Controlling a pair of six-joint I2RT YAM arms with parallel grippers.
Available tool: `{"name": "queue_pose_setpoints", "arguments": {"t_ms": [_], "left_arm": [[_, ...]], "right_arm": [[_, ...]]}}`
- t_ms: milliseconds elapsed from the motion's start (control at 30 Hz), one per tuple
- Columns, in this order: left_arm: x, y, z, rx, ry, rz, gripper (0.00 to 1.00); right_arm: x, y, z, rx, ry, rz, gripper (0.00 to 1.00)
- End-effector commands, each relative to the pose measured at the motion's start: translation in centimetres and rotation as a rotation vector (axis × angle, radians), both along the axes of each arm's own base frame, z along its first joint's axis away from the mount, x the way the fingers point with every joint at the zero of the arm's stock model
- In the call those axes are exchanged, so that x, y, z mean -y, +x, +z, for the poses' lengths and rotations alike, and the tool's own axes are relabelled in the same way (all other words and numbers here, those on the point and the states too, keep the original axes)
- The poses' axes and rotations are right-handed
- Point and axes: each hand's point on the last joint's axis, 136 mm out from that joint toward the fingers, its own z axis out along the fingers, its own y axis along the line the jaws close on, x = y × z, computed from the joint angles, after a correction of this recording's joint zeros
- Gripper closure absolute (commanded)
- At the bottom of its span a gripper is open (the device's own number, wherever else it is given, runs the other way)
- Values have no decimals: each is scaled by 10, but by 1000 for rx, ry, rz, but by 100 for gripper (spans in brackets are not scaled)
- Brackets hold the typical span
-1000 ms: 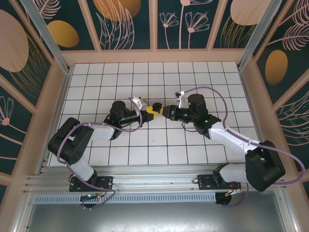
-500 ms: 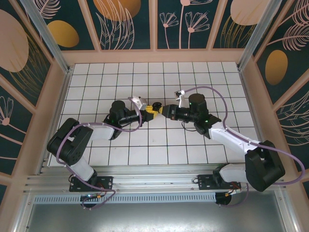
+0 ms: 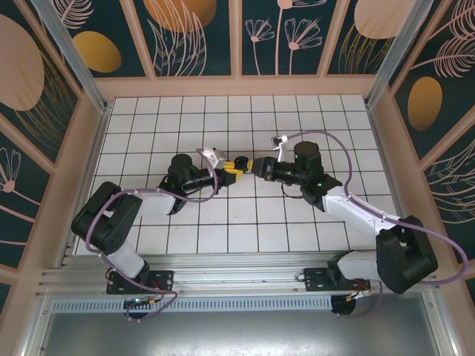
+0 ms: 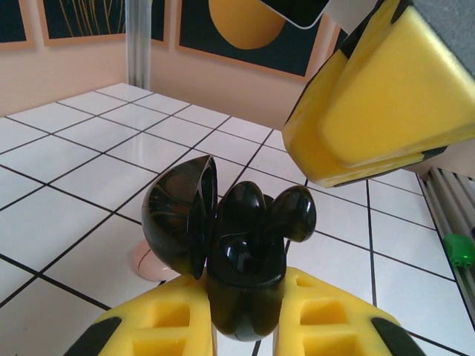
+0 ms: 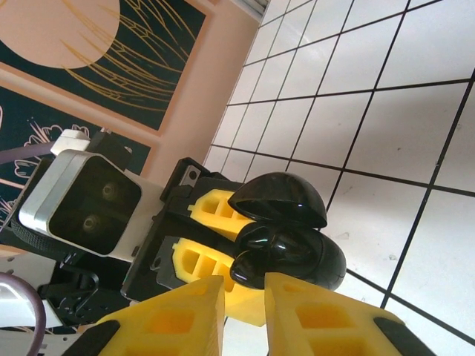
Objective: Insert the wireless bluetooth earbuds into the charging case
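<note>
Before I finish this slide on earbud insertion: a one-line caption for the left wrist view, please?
Left gripper clamps the open black charging case, two earbuds poking up beside its raised lid.

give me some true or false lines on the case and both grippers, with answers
1. The case has its lid open. True.
2. The left gripper holds the case. True.
3. The case lies flat on the table. False: the left gripper holds it up off the tiles.
4. The right gripper is clamped around the case. False: its fingers sit close together next to the case, not around it.
</note>
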Motion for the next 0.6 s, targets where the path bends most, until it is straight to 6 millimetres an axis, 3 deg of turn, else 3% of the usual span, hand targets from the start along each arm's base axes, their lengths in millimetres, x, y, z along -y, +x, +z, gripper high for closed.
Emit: {"name": "queue_pose_setpoints", "arguments": {"t_ms": [0,567], "left_arm": [[2,-1,21,57,-34,-23,93],[3,0,24,59,-39,-24,93]], "right_arm": [[-4,1,9,23,33,24,79],[-14,-3,4,10,41,59,84]]}}
